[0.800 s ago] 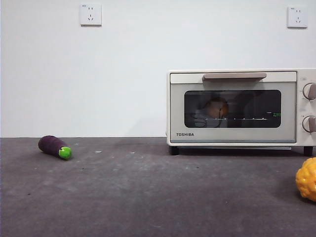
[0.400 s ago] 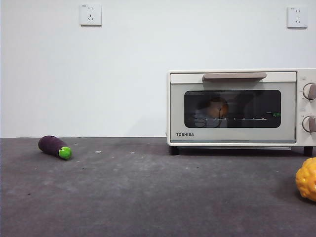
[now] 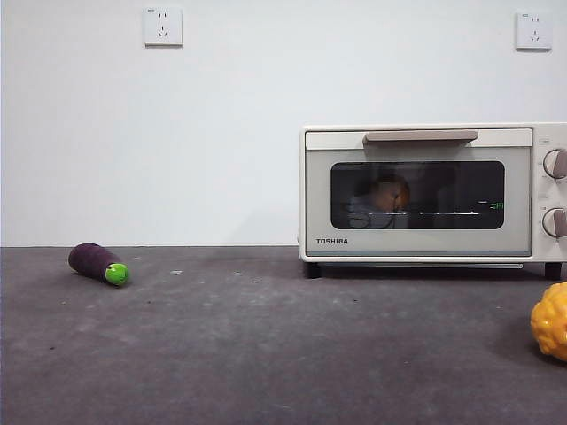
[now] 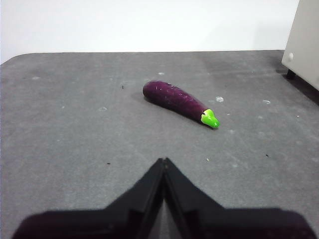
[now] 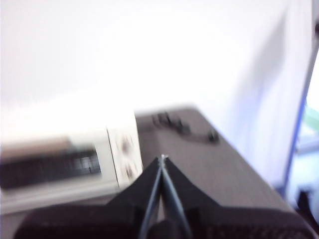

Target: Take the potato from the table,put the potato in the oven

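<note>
The cream-white oven (image 3: 425, 193) stands at the right of the table (image 3: 266, 345) with its door closed. Through the dark glass the orange-brown potato (image 3: 390, 193) shows inside on the wire rack. Neither arm appears in the front view. My left gripper (image 4: 163, 162) is shut and empty, held above the table short of the eggplant. My right gripper (image 5: 162, 159) is shut and empty too, high up and off to the oven's knob side; its view is blurred, with the oven (image 5: 65, 164) below and beyond the jaws.
A purple eggplant (image 3: 97, 263) with a green tip lies at the left of the table; the left wrist view shows the eggplant (image 4: 179, 102) ahead of the jaws. A bumpy yellow-orange fruit (image 3: 551, 320) sits at the right edge.
</note>
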`<state>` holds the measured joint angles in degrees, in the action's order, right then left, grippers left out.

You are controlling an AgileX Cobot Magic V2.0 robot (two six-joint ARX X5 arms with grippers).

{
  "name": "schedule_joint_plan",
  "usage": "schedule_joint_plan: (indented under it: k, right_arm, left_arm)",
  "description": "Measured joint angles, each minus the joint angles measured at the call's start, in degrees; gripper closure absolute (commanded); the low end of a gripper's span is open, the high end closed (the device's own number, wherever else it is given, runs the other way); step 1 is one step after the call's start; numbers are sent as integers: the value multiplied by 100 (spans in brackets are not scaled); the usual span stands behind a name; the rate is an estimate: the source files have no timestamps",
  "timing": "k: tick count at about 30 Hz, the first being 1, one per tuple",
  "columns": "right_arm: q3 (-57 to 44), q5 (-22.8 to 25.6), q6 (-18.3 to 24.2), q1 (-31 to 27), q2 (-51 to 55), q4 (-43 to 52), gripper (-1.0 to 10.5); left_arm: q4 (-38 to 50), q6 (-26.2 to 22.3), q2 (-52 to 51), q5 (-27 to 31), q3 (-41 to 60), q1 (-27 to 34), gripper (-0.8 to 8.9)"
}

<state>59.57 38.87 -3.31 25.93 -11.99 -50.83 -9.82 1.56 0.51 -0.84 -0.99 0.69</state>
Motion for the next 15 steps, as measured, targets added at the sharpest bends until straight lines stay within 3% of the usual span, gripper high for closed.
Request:
schedule_joint_plan:
  k: [7,11,15]
  right_arm:
    - [-1943,-970,1176,-446,437,2732,945]
    - [-3178,-1641,1384,-807,715,3639,945]
    - [-4328,-2723,1447,-1198,1082,4365,945]
  left_arm:
    - [0,0,0,0,0,0,817]
    - [0,0,0,0,0,0,817]
    - [0,0,0,2,0,0,817]
